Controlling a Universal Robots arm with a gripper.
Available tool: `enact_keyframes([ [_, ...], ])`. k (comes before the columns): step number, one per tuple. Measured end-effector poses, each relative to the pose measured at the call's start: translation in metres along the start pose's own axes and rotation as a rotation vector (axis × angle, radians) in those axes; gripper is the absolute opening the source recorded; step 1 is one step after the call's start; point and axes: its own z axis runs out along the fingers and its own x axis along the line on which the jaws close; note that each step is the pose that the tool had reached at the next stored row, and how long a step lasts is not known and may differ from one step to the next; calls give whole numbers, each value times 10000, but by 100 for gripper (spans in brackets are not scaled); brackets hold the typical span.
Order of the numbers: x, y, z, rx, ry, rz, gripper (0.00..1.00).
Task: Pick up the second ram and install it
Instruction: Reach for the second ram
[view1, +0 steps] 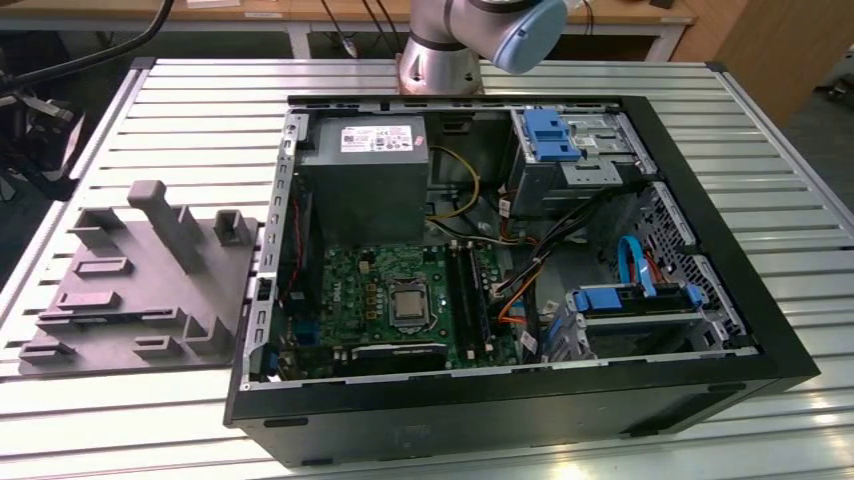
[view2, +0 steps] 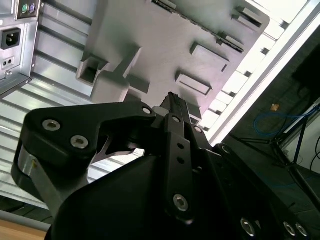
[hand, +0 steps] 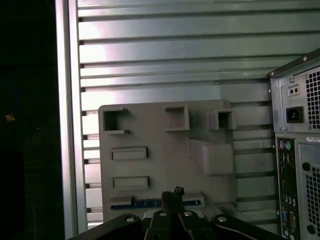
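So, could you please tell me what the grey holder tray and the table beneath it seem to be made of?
Grey holder tray: probably plastic, matte; uniform grey, blocky moulded shapes. Table: likely aluminium, brushed; ribbed slats catching bright reflections.

Our arm (view1: 461, 35) stood upright at the top of the exterior view. In both wrist views our gripper (hand: 172, 192) (view2: 171, 100) pointed downward, its fingertips drawn together and empty.

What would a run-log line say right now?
end effector shut, empty | above grey holder | second ram lying in holder | computer case open
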Motion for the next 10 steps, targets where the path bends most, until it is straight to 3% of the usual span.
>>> enact_keyframes([
  [10,-1,-125,55,0,0,0,10],
])
